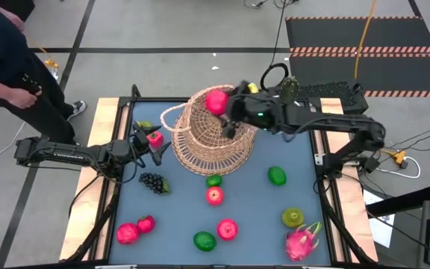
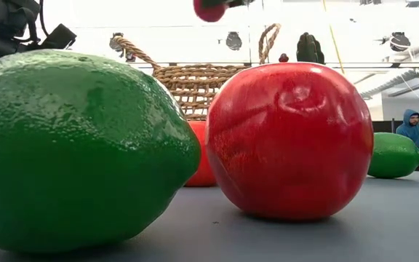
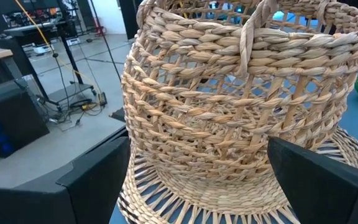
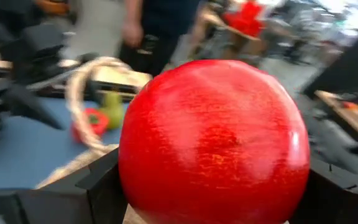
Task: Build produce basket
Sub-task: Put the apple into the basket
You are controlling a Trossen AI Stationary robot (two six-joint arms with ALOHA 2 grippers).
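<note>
On the blue-grey table (image 1: 185, 217), the right gripper (image 1: 222, 104) held a red toy apple (image 1: 216, 101) above the tan woven wicker basket (image 1: 213, 142) at the far edge, where a mistimed release risked it bouncing out, while the left gripper (image 1: 155, 147) waited wide open just beside the basket.

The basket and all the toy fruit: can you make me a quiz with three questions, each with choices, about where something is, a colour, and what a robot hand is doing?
1. Where is the red apple that the right gripper holds?
A. over the basket
B. beside the dragon fruit
C. under the table

2. What colour are the grapes?
A. yellow
B. dark
C. white

3. How is the left gripper?
A. shut on a lime
B. holding the basket handle
C. open, holding nothing

Answers: 1 A, the high view shows the apple above the basket's rim. 2 B, the bunch looks nearly black. 3 C, its fingers stand apart in front of the basket.
</note>
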